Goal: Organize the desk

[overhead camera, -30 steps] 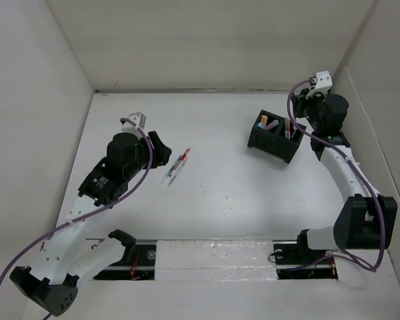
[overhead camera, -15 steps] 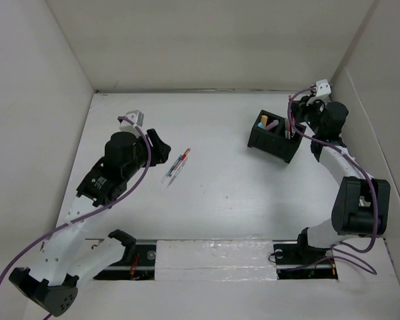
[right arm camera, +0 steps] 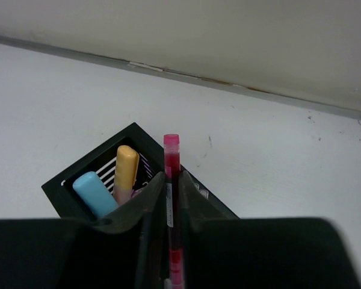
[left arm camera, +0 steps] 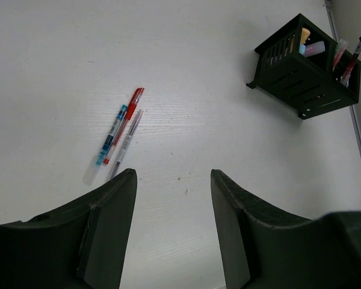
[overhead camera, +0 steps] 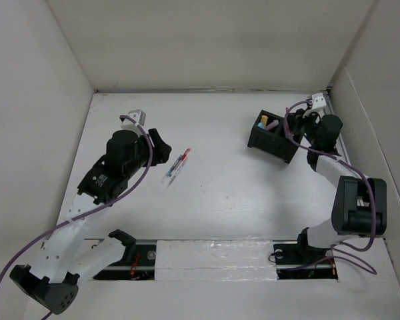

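No legible text or labels anywhere.

Desk (overhead camera: 220, 200): large flat white matte tabletop, level; few dark specks, possibly scuffs.

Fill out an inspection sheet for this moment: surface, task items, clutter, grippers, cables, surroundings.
Surface: white desk, flat and matte, no spills seen.
Job's things: three pens lie side by side on the desk, left of centre. The black organizer box stands at the far right and holds a yellow marker and a light blue marker.
Clutter: nothing seen.
Grippers: left gripper is open, above the desk near the three pens. The right gripper is just opening to let go of a pink pen, upright at the box.
Cables: a purple cable loops along each arm, away from the pens.
Surroundings: white panel walls on three sides.
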